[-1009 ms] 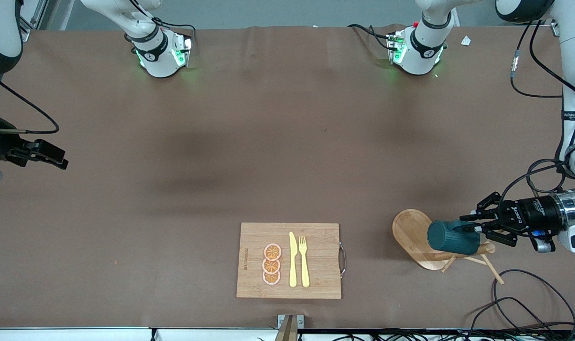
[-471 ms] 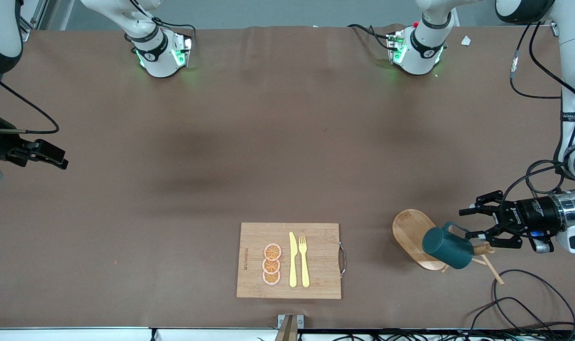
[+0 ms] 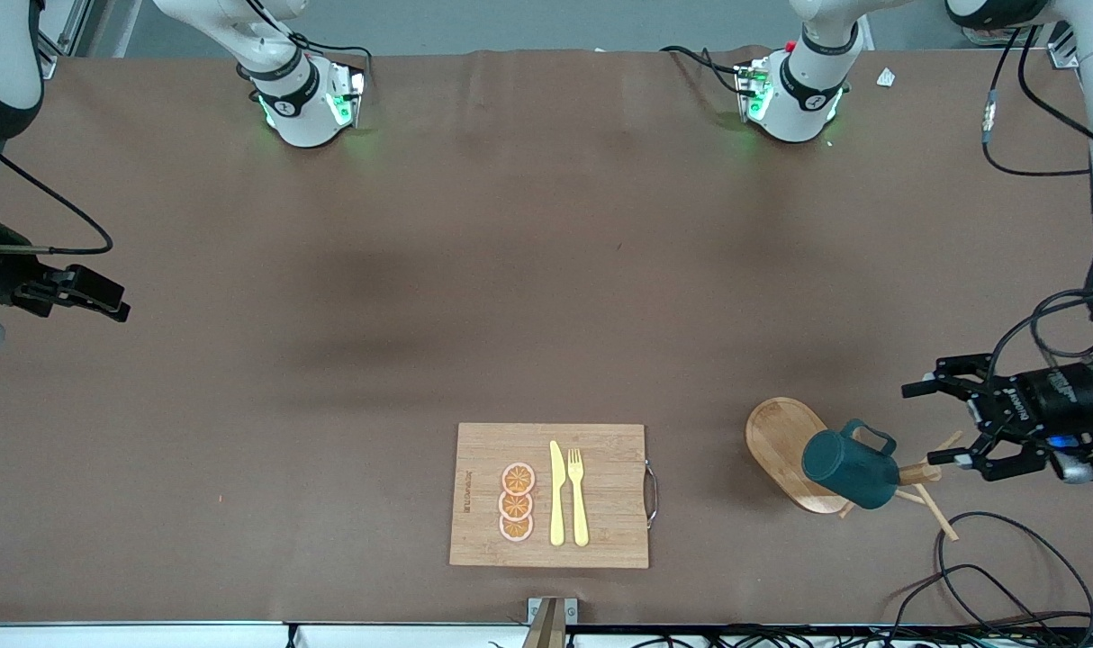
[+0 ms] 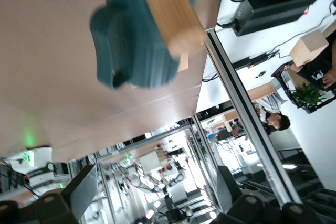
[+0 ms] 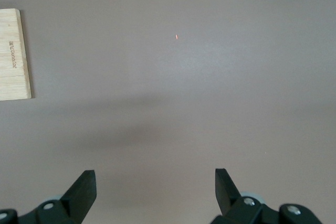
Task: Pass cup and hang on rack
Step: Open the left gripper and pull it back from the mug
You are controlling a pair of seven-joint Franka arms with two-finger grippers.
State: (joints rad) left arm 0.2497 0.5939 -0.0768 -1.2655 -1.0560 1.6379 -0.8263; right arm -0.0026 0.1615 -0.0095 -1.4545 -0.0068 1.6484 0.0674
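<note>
Across the brown worktop (image 3: pixel 546 270) the largest thing is the wooden board (image 3: pixel 551 495), lying near the front camera's edge, about midway between the two arms' ends. On it sit three orange slices (image 3: pixel 517 502) in a short row and, beside them, a yellow knife (image 3: pixel 556 493) and a yellow fork (image 3: pixel 578 497), side by side.

Toward the left arm's end stands the rack (image 3: pixel 794 454), about as near the front camera as the board, its oval base flat on the worktop and its thin pegs fanning out from the post. The cup (image 3: pixel 851 468) hangs on the rack, tilted, with its loop handle uppermost and its body over the base's edge (the left wrist view shows the teal body (image 4: pixel 134 45) pressed against the wooden post (image 4: pixel 170 11)). No fingers touch it.

The left gripper (image 3: pixel 952 423) hovers over the worktop just beside the rack's pegs, at the left arm's end, with its fingers spread wide and holding nothing; the cup is apart from them.

The right gripper (image 3: pixel 92 297) waits over the worktop at the right arm's end, well apart from everything else. Its fingers (image 5: pixel 84 190) are released and empty, with only bare worktop and a corner of the board (image 5: pixel 14 53) below them.
</note>
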